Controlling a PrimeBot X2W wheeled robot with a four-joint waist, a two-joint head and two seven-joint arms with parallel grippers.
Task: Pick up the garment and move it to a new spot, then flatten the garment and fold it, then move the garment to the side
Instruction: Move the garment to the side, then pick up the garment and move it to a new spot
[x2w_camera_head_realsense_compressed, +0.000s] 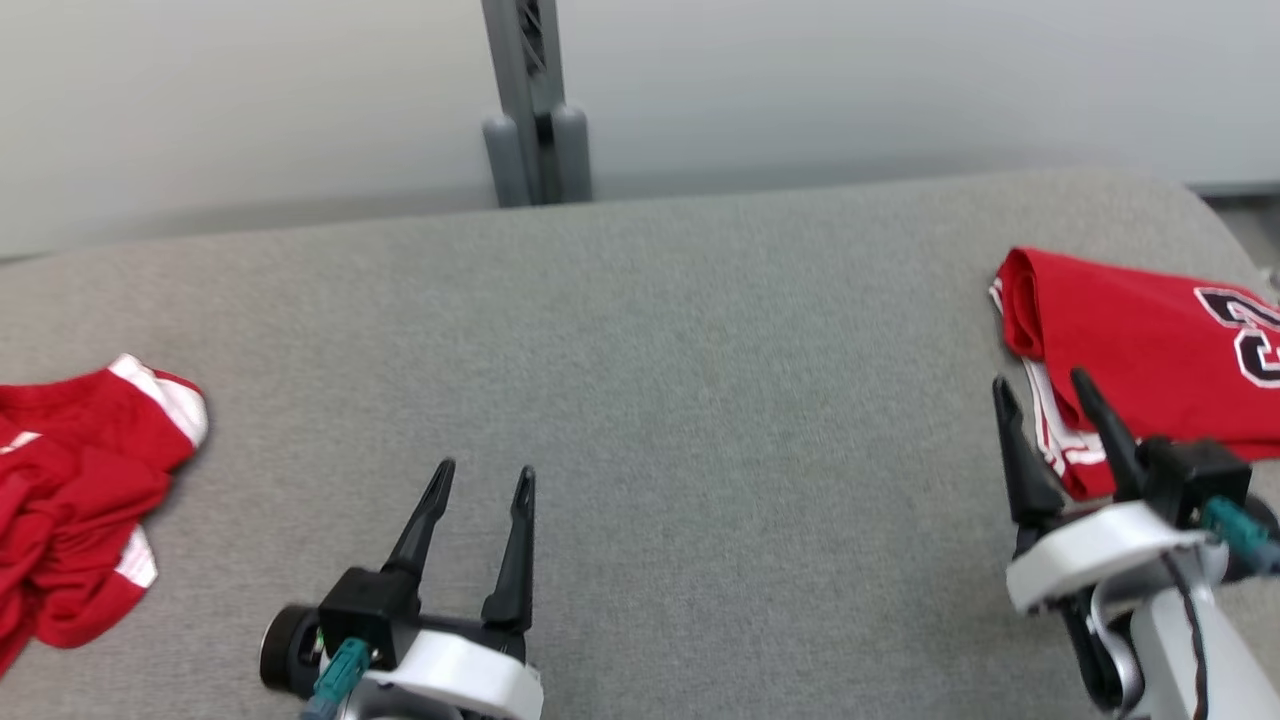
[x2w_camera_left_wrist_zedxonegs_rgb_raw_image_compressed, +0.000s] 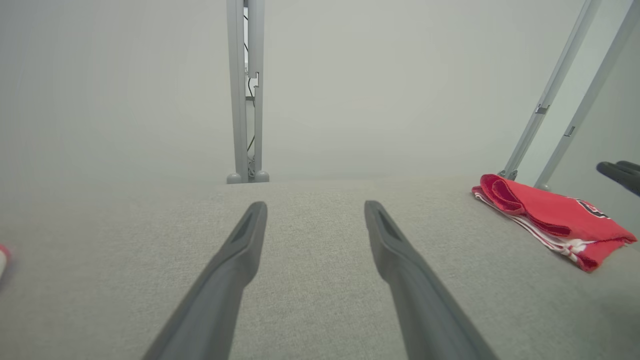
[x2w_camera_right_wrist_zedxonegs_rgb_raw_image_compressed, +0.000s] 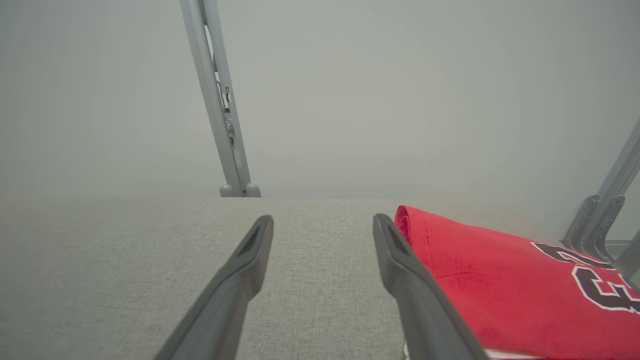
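The garment (x2w_camera_head_realsense_compressed: 1150, 340), a folded red jersey with white trim and a dark number, lies flat at the right end of the grey padded table (x2w_camera_head_realsense_compressed: 640, 350). My right gripper (x2w_camera_head_realsense_compressed: 1040, 382) hovers at its near left corner, open and holding nothing. In the right wrist view the gripper (x2w_camera_right_wrist_zedxonegs_rgb_raw_image_compressed: 323, 218) spans bare table, and one finger runs along the left edge of the jersey (x2w_camera_right_wrist_zedxonegs_rgb_raw_image_compressed: 500, 290). My left gripper (x2w_camera_head_realsense_compressed: 485, 470) stands open over the table's near middle, far from the jersey. Its wrist view shows the gripper (x2w_camera_left_wrist_zedxonegs_rgb_raw_image_compressed: 315, 205) empty, with the jersey (x2w_camera_left_wrist_zedxonegs_rgb_raw_image_compressed: 550, 220) off to the right.
A crumpled red and white garment (x2w_camera_head_realsense_compressed: 80, 480) lies at the table's left end. A grey metal post (x2w_camera_head_realsense_compressed: 535, 100) rises behind the far edge against a pale wall. Slanted grey struts (x2w_camera_left_wrist_zedxonegs_rgb_raw_image_compressed: 550, 95) stand beyond the right end. Bare grey table stretches between the two garments.
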